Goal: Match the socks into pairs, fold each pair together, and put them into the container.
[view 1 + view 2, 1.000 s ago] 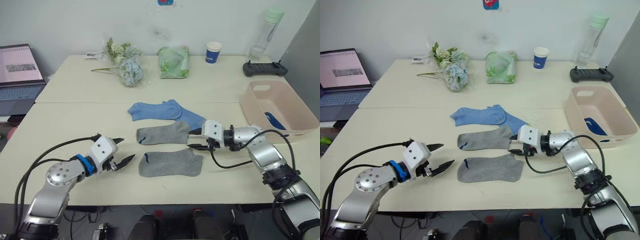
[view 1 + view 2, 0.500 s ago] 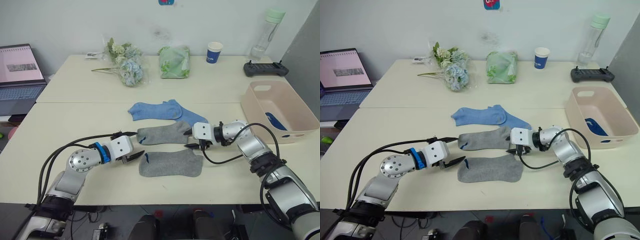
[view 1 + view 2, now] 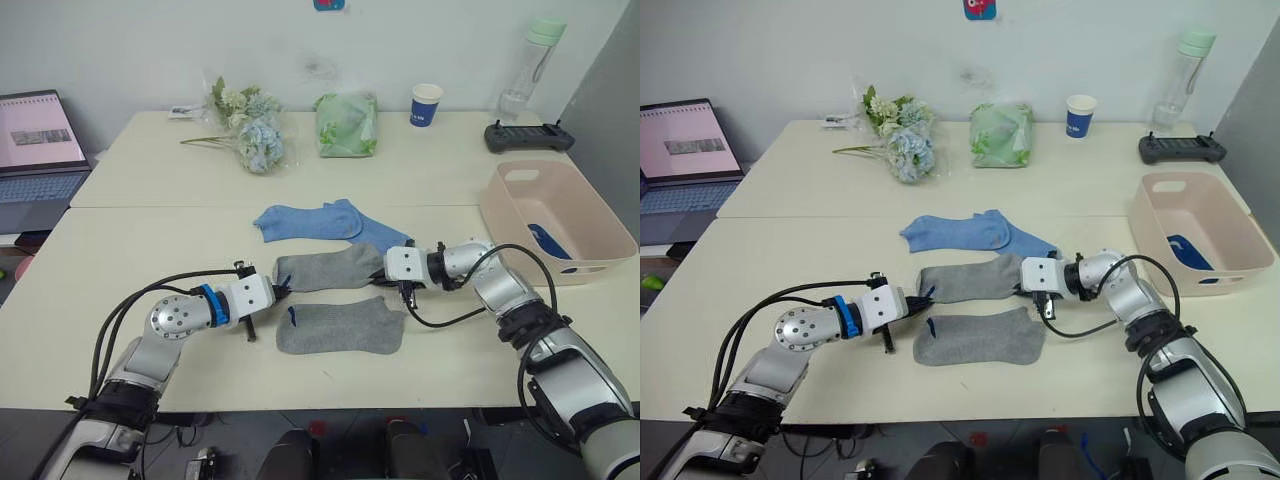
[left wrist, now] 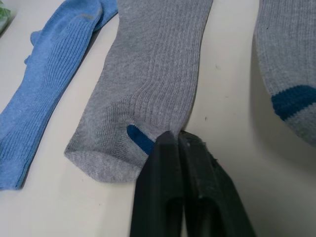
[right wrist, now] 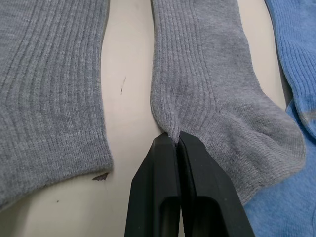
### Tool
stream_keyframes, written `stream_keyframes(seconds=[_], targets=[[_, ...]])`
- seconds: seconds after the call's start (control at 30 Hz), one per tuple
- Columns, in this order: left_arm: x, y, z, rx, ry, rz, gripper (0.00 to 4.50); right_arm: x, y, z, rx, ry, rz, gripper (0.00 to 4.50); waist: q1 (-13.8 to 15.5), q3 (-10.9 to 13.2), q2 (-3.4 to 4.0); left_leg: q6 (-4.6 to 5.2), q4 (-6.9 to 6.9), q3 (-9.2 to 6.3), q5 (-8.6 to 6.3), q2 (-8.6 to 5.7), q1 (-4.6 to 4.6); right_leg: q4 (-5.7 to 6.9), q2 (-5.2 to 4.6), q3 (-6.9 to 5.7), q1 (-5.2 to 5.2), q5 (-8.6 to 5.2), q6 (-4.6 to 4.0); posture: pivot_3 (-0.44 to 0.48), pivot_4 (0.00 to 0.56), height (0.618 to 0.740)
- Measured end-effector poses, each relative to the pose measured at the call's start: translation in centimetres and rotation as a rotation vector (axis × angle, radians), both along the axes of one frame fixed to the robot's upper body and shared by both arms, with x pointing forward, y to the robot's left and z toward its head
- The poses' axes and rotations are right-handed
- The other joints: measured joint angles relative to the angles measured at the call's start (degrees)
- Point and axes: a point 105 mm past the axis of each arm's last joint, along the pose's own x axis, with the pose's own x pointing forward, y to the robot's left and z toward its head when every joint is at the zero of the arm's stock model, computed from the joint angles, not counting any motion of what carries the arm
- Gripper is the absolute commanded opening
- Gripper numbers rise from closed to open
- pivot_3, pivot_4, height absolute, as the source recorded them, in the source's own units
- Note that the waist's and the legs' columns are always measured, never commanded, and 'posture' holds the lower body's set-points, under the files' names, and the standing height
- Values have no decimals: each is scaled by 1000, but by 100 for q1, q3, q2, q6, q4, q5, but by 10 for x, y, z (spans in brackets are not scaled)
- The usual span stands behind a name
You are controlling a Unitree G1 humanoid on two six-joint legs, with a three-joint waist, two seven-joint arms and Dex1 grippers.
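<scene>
At opposite ends of the far grey sock [image 3: 325,268], left claw [image 4: 177,140] and right claw [image 5: 176,139] each pinch an edge, likely to lay it onto the near grey sock [image 3: 340,327] at six o'clock; container [image 3: 600,245] waits at three o'clock.

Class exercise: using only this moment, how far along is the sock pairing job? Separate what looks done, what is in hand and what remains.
Done: something dark blue already lies in the pink container. In hand: the left end effector and right end effector are each shut on an edge of the farther grey sock. Left: laying it on the nearer grey sock, folding and binning them, then the two light blue socks.
</scene>
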Motion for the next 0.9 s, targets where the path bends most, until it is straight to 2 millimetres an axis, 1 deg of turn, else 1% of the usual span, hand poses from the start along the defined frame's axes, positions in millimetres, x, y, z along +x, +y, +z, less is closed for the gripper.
stream_keyframes(seconds=[0.13,0.23,0.3,0.37,0.47,0.57,0.7,0.77,0.83,0.9], targets=[[4,2,2,-3,2,11,23,1,0,9,48,41,-26,0,-4,0,0,0,0,0,0,1,-1,0,0,0,-2,0,0,0,150,740],[6,5,5,-22,3,31,23,-1,5,25,113,66,-38,0,-3,0,0,0,-1,-3,0,3,-4,-1,0,-1,-6,0,0,0,150,740],[8,9,11,-59,1,54,23,-5,11,38,150,87,-27,0,-2,0,0,0,-1,-5,0,4,-10,-2,-1,-2,-10,0,0,0,150,740],[8,11,23,-117,1,65,23,-12,15,51,190,119,-18,0,-4,0,0,0,4,-10,0,4,-29,-1,-3,-5,-25,0,0,0,150,740],[6,12,37,-178,9,66,23,-18,18,62,214,141,-16,0,-4,0,0,0,5,-11,0,2,-36,-1,-5,-6,-30,0,0,0,150,740],[-2,11,58,-289,63,61,23,-25,16,69,242,177,-29,0,-9,1,0,0,11,-15,0,3,-59,1,-6,-8,-48,0,0,0,150,740],[-18,12,79,-314,139,29,23,-37,9,78,246,233,-36,0,-9,1,-1,0,11,-14,0,3,-67,0,-6,-7,-54,0,0,0,150,740],[-33,8,86,-321,201,-14,23,-47,6,86,261,280,-27,0,-7,1,0,0,8,-13,0,4,-66,-2,-6,-6,-53,0,0,0,150,740],[-43,4,89,-336,253,-36,23,-54,4,91,274,309,-26,0,-4,1,-1,0,9,-14,0,4,-65,-1,-6,-7,-52,0,0,0,150,740],[-56,3,90,-347,345,-49,23,-67,1,90,265,380,-16,0,-3,1,-1,1,8,-17,-1,7,-65,-3,-6,-6,-49,0,0,0,150,740]])
